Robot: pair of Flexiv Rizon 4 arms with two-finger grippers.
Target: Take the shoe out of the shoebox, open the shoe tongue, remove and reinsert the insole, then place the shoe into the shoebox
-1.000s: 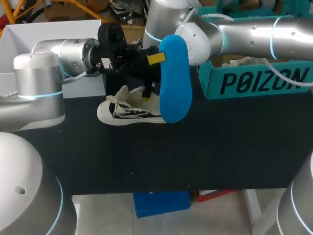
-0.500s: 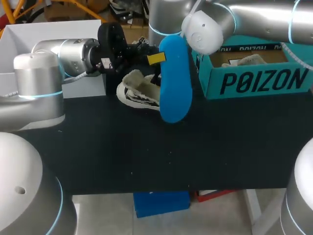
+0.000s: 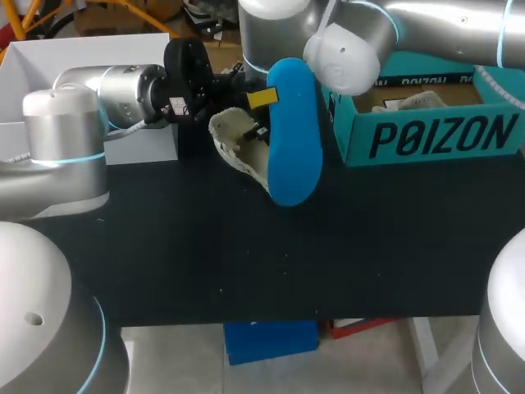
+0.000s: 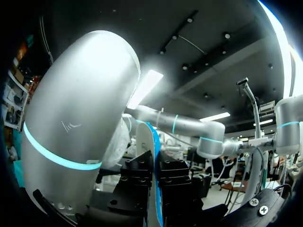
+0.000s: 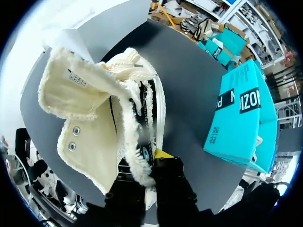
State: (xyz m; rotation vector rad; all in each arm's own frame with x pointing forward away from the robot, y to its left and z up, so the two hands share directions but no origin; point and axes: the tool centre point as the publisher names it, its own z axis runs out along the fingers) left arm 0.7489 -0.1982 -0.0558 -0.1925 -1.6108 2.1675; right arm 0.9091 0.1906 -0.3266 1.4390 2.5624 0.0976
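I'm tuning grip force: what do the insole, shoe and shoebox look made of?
Insole: likely foam, smooth matte blue, holding its shape without drooping.
Shoe: cream canvas, going by the frayed edges and woven look; metal eyelets; sole probably rubber.
Shoebox: apparently cardboard, matte teal, with crisp folded walls.

Our left arm [image 3: 107, 86] comes in from the left and lies level, its wrist turned sideways. Its gripper [image 4: 155, 182] is clamped from 2 sides on the blue insole [image 3: 294, 139], which it holds upright. Our right arm [image 3: 426, 29] reaches in from the right, past the middle, and bends down behind. Its gripper [image 5: 147, 179] pinches the shoe [image 5: 90, 127] by its collar.
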